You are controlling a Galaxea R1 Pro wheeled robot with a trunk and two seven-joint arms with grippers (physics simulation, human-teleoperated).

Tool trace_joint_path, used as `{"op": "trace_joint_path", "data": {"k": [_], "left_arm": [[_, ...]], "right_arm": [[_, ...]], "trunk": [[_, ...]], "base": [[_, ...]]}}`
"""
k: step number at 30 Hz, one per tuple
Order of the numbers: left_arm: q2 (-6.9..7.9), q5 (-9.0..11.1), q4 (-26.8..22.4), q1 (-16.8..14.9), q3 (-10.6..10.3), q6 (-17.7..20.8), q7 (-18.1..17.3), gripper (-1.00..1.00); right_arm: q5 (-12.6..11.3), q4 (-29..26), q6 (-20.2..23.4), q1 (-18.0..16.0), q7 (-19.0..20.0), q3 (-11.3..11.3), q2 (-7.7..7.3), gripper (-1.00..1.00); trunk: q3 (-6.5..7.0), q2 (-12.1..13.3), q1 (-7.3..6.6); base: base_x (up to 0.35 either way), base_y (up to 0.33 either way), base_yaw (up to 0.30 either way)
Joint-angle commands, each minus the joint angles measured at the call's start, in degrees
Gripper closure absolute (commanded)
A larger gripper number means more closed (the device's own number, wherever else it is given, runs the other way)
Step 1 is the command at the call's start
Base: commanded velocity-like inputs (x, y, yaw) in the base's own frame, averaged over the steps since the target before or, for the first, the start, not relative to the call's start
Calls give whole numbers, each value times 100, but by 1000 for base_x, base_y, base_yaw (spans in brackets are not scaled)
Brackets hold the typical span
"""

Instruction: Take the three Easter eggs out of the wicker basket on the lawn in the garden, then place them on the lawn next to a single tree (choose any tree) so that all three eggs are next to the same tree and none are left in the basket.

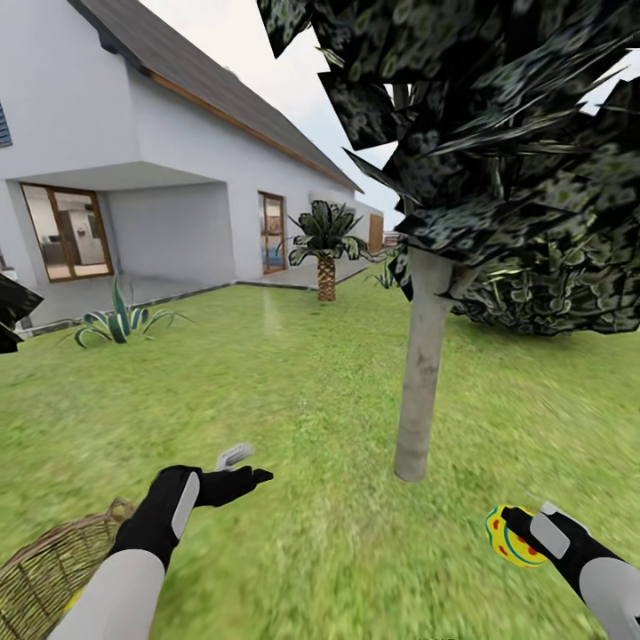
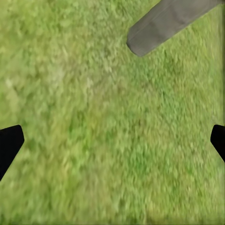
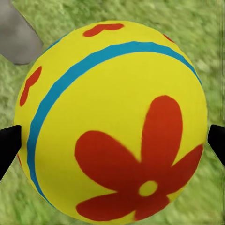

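A yellow Easter egg point(image 1: 500, 539) with a blue stripe and a red flower is held just above the lawn point(image 1: 320, 400), with my right gripper point(image 1: 514, 533) shut on it. Up close, the egg point(image 3: 112, 122) sits between two black fingertips point(image 3: 9, 145). The tree's pale grey trunk point(image 1: 420, 373) stands to the front left of this egg, under a dark crown point(image 1: 498, 133). My left gripper point(image 1: 236, 469) hovers open and empty over the grass, left of the trunk point(image 2: 164, 23). The wicker basket point(image 1: 49, 569) is at the bottom left beside my left forearm, and a sliver of yellow point(image 1: 73, 601) shows at it.
A white house point(image 1: 160, 178) with a patio runs along the back left. A small palm point(image 1: 326, 244) and a spiky plant point(image 1: 120, 322) stand near it. A dark bush point(image 1: 551, 298) lies behind the tree on the right. Open grass stretches ahead between my arms.
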Motion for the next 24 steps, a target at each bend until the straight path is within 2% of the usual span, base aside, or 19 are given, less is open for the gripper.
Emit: {"op": "trace_joint_path", "data": {"k": [1,9,17,19,21,24], "left_arm": [[2,13,-7,-4,35,49,-11,-100],[7,13,-7,-4,23,40,-35,-100],[9,13,-7,-4,30,33,-43,-100],[-13,19,-7,-4,31,36,-40,-100],[-23,27,-7,-4,31,45,-42,-100],[-27,45,-7,-4,31,92,-76,-100]], "right_arm": [[-29,-16,28,-1,-27,23,-2,100],[-29,-20,13,-1,-23,23,-2,100],[-38,-95,-359,-2,-15,21,10,100],[-35,-97,-456,-5,-5,16,51,100],[-31,-97,-585,-8,24,30,156,100],[117,-144,-657,-10,128,376,299,100]], "trunk": [[-1,-3,-1],[7,-3,-1],[7,-3,-1],[7,-3,-1],[7,-3,-1],[7,-3,-1]], "base": [[0,-102,-229],[0,-21,-38],[0,0,0],[0,-4,0],[0,-81,0],[0,-83,0]]}}
